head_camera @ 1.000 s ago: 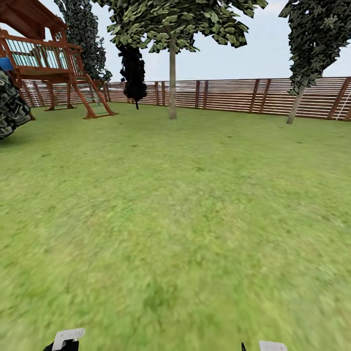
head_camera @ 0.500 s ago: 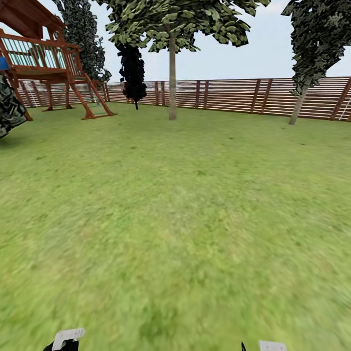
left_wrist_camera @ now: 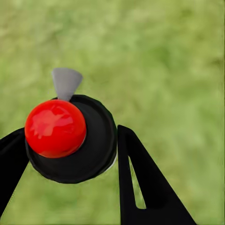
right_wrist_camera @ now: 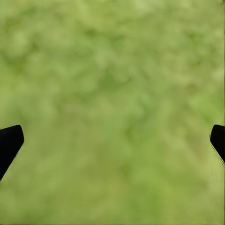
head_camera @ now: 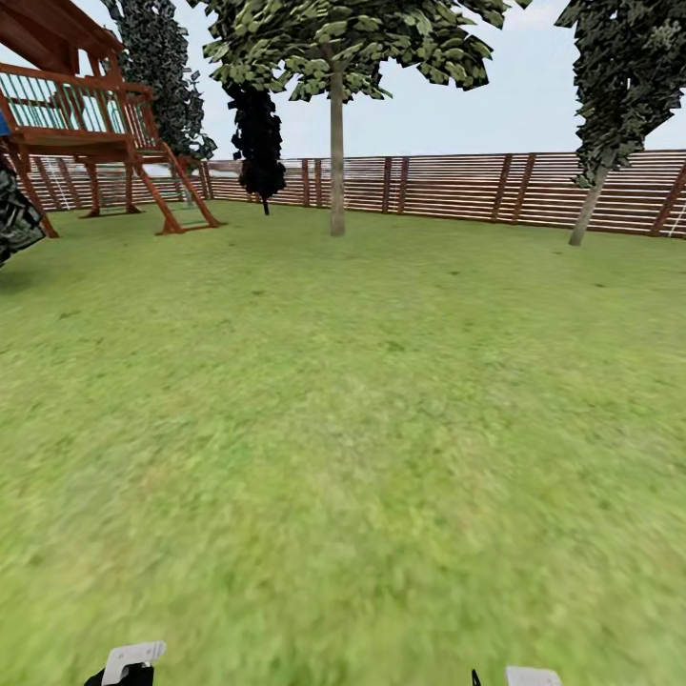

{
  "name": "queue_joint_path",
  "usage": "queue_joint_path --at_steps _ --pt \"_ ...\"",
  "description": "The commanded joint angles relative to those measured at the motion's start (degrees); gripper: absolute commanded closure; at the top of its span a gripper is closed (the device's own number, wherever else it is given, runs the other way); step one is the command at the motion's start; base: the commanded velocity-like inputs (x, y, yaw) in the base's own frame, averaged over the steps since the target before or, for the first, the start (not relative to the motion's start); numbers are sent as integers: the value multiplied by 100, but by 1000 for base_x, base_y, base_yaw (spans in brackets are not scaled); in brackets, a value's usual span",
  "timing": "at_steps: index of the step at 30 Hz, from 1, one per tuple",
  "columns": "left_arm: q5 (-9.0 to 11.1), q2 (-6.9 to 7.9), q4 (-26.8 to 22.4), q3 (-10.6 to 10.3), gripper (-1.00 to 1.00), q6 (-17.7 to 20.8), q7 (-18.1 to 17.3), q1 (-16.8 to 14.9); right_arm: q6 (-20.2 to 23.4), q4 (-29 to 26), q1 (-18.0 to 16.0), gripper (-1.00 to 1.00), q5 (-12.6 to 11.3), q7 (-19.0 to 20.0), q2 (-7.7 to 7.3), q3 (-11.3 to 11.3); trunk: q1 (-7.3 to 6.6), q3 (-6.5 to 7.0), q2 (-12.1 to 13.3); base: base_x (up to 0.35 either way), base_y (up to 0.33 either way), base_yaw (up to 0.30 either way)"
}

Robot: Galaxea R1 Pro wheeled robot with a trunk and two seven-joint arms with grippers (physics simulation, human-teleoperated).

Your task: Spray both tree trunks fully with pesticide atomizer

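The pesticide atomizer (left_wrist_camera: 70, 138) sits between the two black fingers (left_wrist_camera: 145, 187) of the left gripper (left_wrist_camera: 68, 159) in the left wrist view. What shows of it is a round black cap with a glossy red button on top and a small grey nozzle tab jutting out at about 12 o'clock from the cap. One finger presses the cap's rim at about 3 o'clock, the other meets it at about 9 o'clock, so the left gripper is clamped on the atomizer. Blurred green grass lies behind it.

In the right wrist view the right gripper (right_wrist_camera: 112, 145) holds nothing: its dark fingertips (right_wrist_camera: 9, 143) stand far apart at 9 and 3 o'clock, with bare lawn between them.

In the head view the floor (head_camera: 343, 429) is a wide green lawn spreading from the robot. At about 12 o'clock, far off, stands a tree (head_camera: 336, 57) with a straight, pale tree trunk (head_camera: 336, 162) and leafy green crown. A second tree (head_camera: 624, 76) leans at about 2 o'clock, its thin trunk just before the brown slat fence (head_camera: 476, 186) that closes the garden. A red-brown wooden play tower (head_camera: 95, 124) stands at about 10 o'clock, with dark narrow trees (head_camera: 259, 133) behind and beside it.
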Motion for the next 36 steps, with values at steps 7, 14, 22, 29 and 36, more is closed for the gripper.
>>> queue_joint_path --at_steps 7,14,22,29,36 --pt "61 4 6 -39 100 -17 -30 -4 -15 6 -4 -100 62 -30 0 -32 3 -5 -2 340 0 0" --pt "61 2 6 -39 100 -17 -28 -4 -15 6 -4 -100 62 -30 0 -32 3 -5 -2 340 0 0" --pt "61 5 6 -39 100 -17 -28 -4 -15 5 -4 -100 62 -30 0 -32 3 -5 -2 340 0 0" --pt "61 4 6 -39 100 -17 -28 -4 -15 8 -3 -100 62 -30 0 -31 3 -5 -2 340 0 0" --pt "61 1 6 -39 100 -17 -28 -4 -15 6 -4 -100 62 -30 0 -32 3 -5 -2 340 0 0"
